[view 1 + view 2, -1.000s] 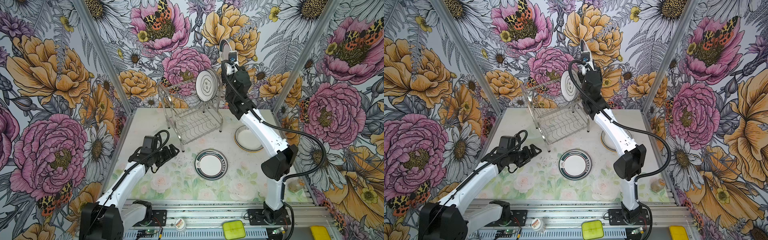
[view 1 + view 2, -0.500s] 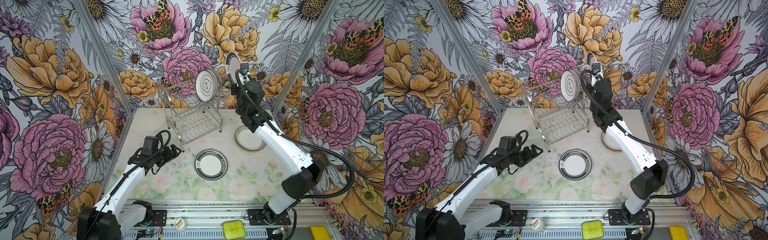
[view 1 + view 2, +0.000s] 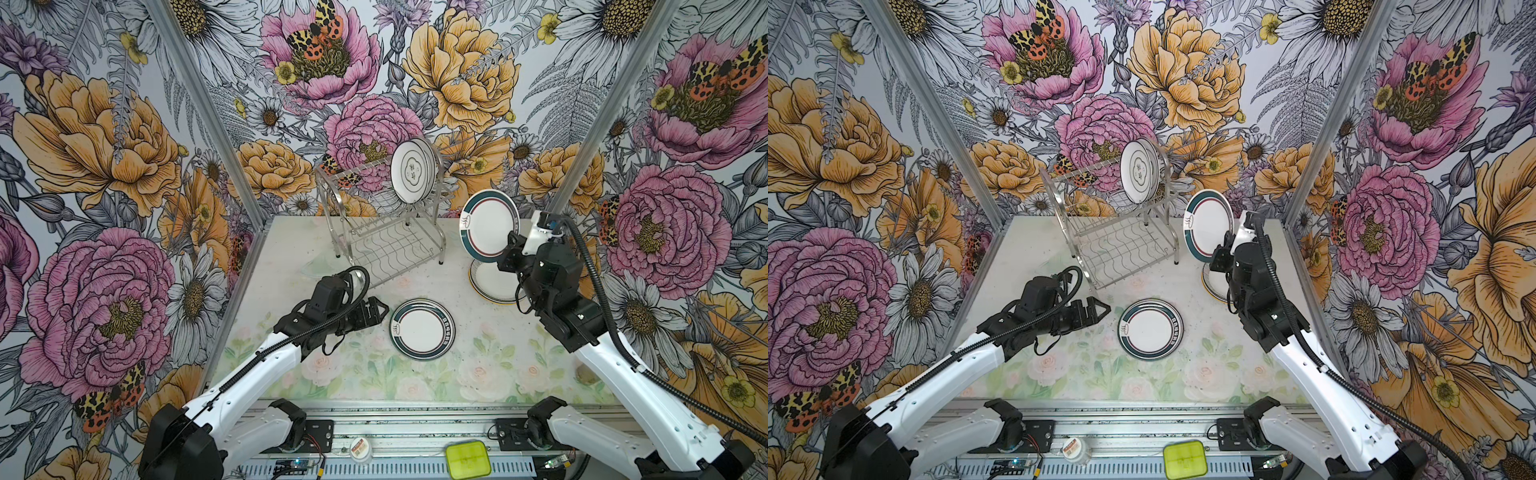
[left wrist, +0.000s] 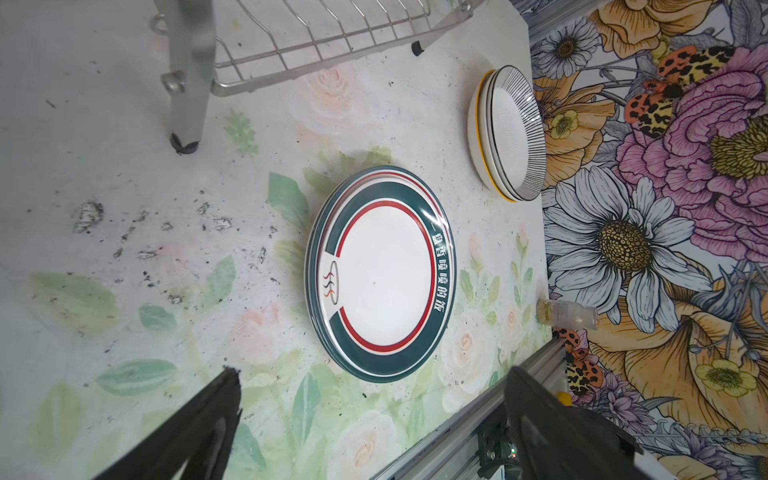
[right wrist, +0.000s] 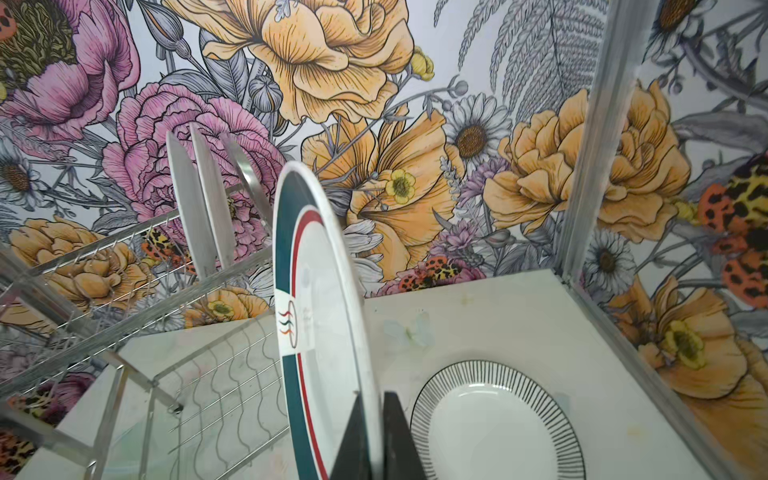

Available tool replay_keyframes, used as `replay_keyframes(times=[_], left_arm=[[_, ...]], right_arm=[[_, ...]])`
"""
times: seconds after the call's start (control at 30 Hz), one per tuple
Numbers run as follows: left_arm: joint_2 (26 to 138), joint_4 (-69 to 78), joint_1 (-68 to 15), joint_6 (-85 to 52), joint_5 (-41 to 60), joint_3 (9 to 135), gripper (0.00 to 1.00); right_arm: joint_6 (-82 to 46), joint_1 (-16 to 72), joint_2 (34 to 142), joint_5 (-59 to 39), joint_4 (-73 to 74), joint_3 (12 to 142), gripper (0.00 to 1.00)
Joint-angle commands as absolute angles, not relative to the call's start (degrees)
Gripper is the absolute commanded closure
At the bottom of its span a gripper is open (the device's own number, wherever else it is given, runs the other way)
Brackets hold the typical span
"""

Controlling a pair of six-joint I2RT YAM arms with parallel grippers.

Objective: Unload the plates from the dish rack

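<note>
My right end effector point(image 3: 510, 250) clenched on rim of teal-band plate point(image 3: 489, 227), plate upright by striped stack point(image 3: 490, 286) (thin edge is only thing jaws fit). Left end effector point(image 3: 376, 312) released, empty, beside matching teal stack point(image 3: 422, 329) on counter point(image 3: 291, 257), probably its home. Dish rack point(image 3: 390, 249) upper tier holds more plates point(image 3: 413, 170).

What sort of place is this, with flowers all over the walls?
Likely a robot test booth, not a kitchen: two robot arms on a metal rail, flower-printed wall panels around a small table, and a dish rack, with the right gripper holding a teal-banded plate.
</note>
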State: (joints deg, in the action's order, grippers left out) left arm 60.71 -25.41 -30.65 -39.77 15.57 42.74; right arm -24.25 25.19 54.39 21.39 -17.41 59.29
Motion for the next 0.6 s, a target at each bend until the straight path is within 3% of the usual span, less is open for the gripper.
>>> replay_keyframes(times=[0.0, 0.17, 0.57], left_arm=[[61.3, -19.1, -33.0, -41.8, 12.2, 42.8, 0.01], [61.3, -12.2, -36.4, -42.2, 11.1, 41.2, 0.01], [66.5, -1.2, -38.4, -43.5, 11.6, 39.2, 0.05]], right_arm=[[-39.7, 24.8, 51.2, 10.9, -20.4, 55.1, 1.0], [-51.0, 25.2, 51.0, 1.6, -19.0, 48.9, 1.0], [-59.7, 27.0, 52.6, -9.5, -15.5, 43.5, 1.0]])
